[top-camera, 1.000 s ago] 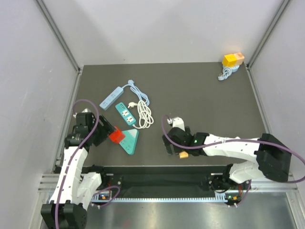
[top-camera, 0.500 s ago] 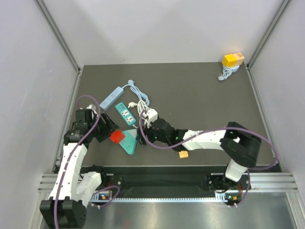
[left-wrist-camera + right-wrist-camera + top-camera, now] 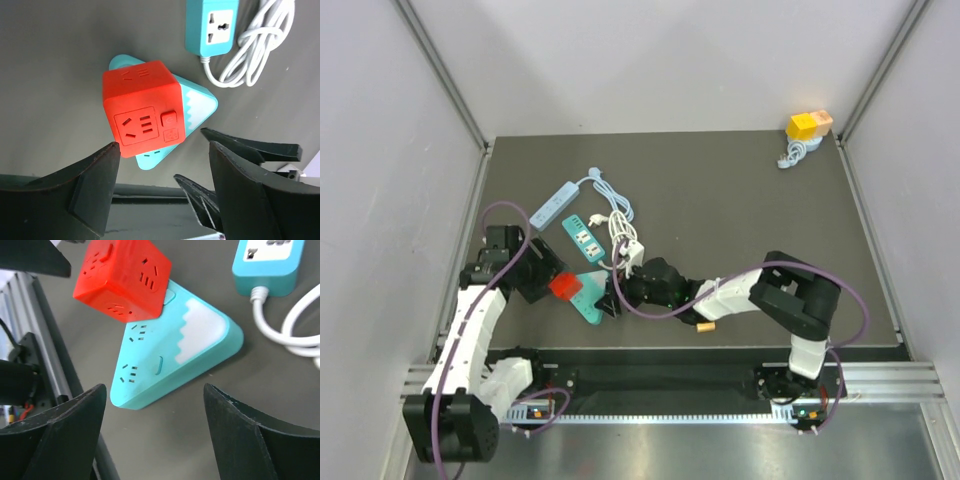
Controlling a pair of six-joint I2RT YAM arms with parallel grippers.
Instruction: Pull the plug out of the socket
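Red cube plug (image 3: 142, 110) sits on one corner of the teal triangular socket (image 3: 175, 360), somewhat tilted and, as far as we can tell, not yet pulled free. The socket lies flat on the dark table (image 3: 740, 200), near the left front, just beside a teal power strip (image 3: 210, 25) and its coiled white cable (image 3: 250, 50).

Left gripper (image 3: 163, 147) is poised at the cube with jaws spread wide. The tips reach about to the cube's near edge and hold nothing. Right gripper (image 3: 155, 390) is low beside the socket, jaws likewise apart, with the socket ahead of them and untouched.

We judge this the approach-and-brace step. Next move, as we read it:
- The right claw pins or clamps the socket body.
- The left claw advances and closes across the cube's flat sides.
- The cube gets a straight pull off the socket face — a skewed pull may just drag the socket along.
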